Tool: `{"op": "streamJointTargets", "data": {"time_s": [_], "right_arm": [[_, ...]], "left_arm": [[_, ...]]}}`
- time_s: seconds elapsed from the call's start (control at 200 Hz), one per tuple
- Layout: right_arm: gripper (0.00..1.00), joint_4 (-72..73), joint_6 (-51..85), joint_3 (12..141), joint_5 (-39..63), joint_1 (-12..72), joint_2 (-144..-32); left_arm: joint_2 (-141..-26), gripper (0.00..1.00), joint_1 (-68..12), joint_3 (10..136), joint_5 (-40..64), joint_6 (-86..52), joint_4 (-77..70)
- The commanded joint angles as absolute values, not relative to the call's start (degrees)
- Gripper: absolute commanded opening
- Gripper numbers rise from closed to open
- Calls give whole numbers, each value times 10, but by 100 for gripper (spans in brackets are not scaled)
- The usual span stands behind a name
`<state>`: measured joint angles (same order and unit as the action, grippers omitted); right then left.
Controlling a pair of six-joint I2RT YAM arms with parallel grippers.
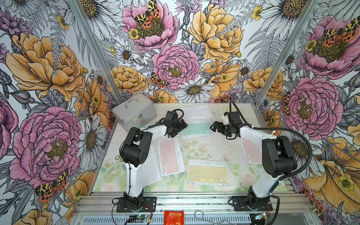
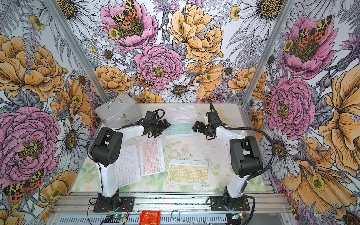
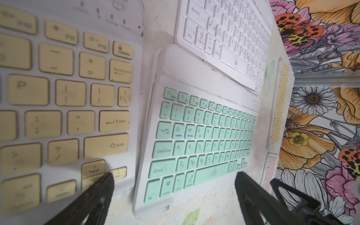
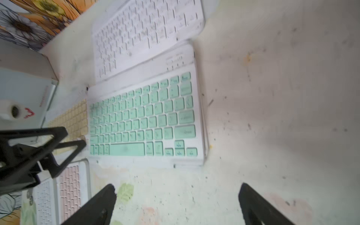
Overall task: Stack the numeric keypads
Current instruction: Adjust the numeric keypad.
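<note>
The left pincer (image 3: 174, 174) is spread wide and holds nothing. One of its fingers (image 3: 93, 198) hangs over the corner of a yellow keypad (image 3: 64, 91). The mint keypad (image 3: 198, 140) lies flat just in front of it, on top of another white frame. The right pincer (image 4: 177, 186) is spread wide too and is empty. It is above bare counter (image 4: 272, 97), with the mint keypad just ahead. In both top views the two pincers face each other at the mint keypad's short ends.

A white keypad (image 1: 195, 112) lies just behind the mint one. Nearer the front lie a pink keypad (image 1: 170, 155) and a second yellow keypad (image 1: 207, 172). A second pink keypad (image 1: 251, 152) lies partly behind the right arm. A silver case (image 1: 134, 113) stands in the back corner. The counter is pale with faint flowers, and big painted flowers cover the walls (image 1: 175, 58).
</note>
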<state>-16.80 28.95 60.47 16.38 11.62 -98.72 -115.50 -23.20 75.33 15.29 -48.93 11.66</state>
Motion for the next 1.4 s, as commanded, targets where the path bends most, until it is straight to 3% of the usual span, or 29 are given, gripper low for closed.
{"op": "streamJointTargets", "data": {"time_s": [0.0, 0.52, 1.021, 1.391], "right_arm": [[100, -192, 270, 572, 83, 140, -978], [100, -263, 243, 661, -81, 171, -1085], [100, -303, 236, 734, -116, 170, -1139], [100, -302, 242, 723, -84, 166, -1106]], "left_arm": [[-1174, 99, -244, 754, 162, -480, 145], [-1173, 99, -249, 743, 162, -484, 142], [-1175, 99, -258, 735, 164, -490, 136], [-1159, 99, -259, 720, 166, -490, 137]]}}
